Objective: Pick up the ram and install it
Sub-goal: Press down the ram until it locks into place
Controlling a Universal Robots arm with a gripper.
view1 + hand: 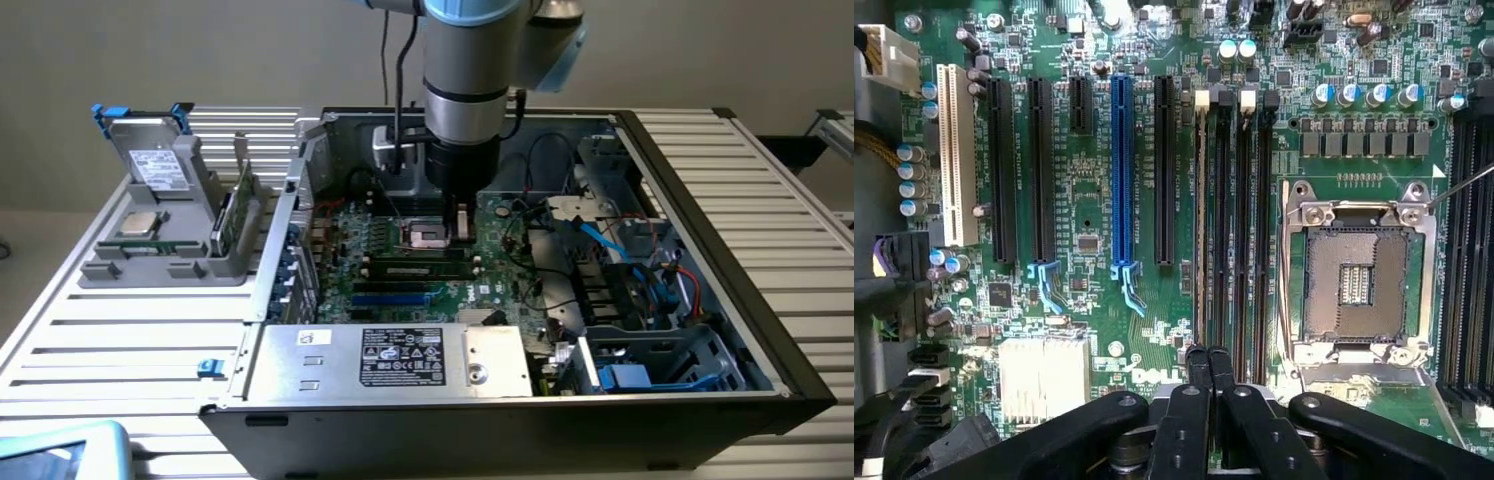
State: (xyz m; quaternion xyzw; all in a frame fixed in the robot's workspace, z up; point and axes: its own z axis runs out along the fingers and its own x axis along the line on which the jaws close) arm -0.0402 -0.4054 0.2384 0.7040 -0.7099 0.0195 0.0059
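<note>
Item 1: the ram point(1201, 230). Stands on edge in a black memory slot point(1240, 230) just beside the processor socket point(1354, 280), between that socket and the blue expansion slot point(1119, 170). It looks seated, though whether its end latches have closed cannot be told.

Item 2: gripper point(1208, 352). Fingers clenched together with nothing between them, poised over one end of the ram near the socket. This is judged a stance for pressing the stick down, not for carrying it.

Item 3: socket. Open and unfilled.
</note>
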